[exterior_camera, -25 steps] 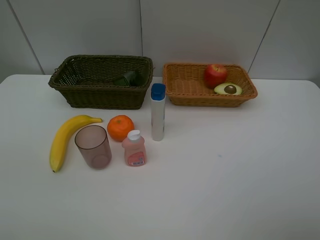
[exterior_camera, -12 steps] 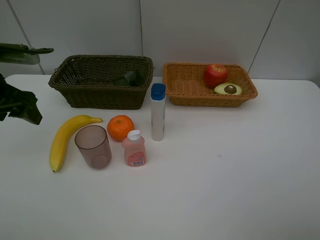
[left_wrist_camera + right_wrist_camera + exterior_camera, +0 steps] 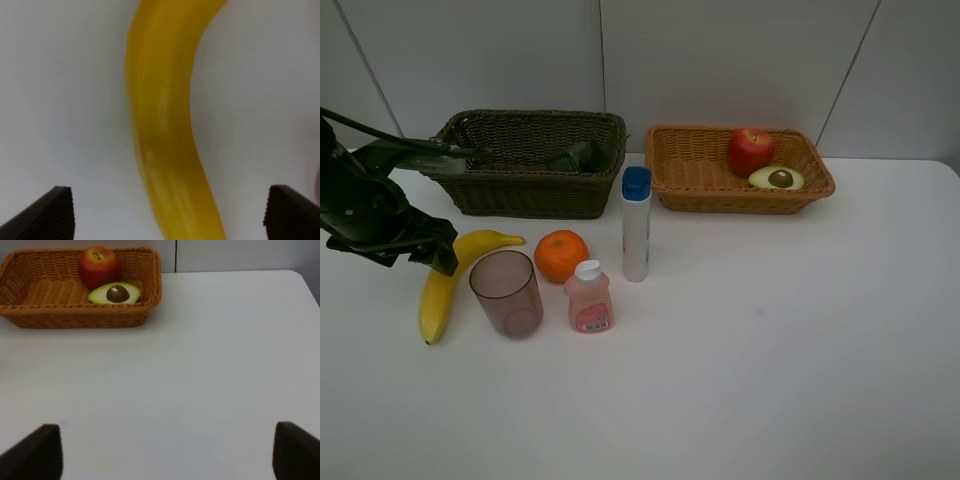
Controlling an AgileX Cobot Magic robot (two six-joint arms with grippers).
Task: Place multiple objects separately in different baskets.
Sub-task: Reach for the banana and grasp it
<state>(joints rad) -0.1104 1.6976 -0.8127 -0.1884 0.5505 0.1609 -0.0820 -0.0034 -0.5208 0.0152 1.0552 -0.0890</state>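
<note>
Orange-tan basket (image 3: 740,200) contains red apple (image 3: 751,150) and avocado half (image 3: 776,178); dark basket (image 3: 520,195) contains dark green bottle (image 3: 575,157). Left gripper (image 3: 172,215) and right gripper (image 3: 165,452): released.

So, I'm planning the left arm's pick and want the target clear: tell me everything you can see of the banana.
The banana is plain yellow, smooth, curved and unpeeled, lying flat on the white table in front of the dark basket. One end points toward the orange, the other toward the table's near edge. The pinkish cup stands close beside it. The open left gripper hangs over its far half, a finger on each side, with no contact visible.
</note>
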